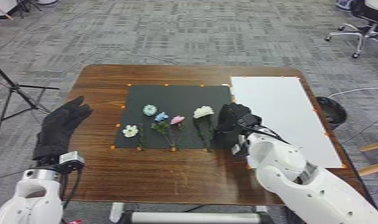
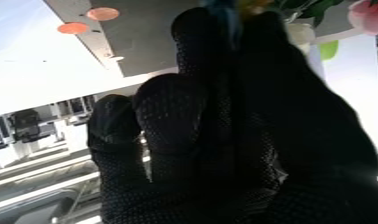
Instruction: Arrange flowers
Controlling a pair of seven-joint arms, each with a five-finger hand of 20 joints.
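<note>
So, the right hand (image 1: 228, 119) is over the black mat's (image 1: 172, 94) right edge, can't tell if it's wide, narrow or gripping something. White sheet (image 1: 272, 112) right beside it. Big white flower (image 1: 203, 112) is just left of that hand, then the pink one (image 1: 177, 120), blue one (image 1: 161, 116), pale blue one (image 1: 150, 110) and small white one (image 1: 130, 131) further left. Furthest from it, past the mat, is the left hand (image 1: 59, 127), fingers stretched out, holding nothing.
</note>
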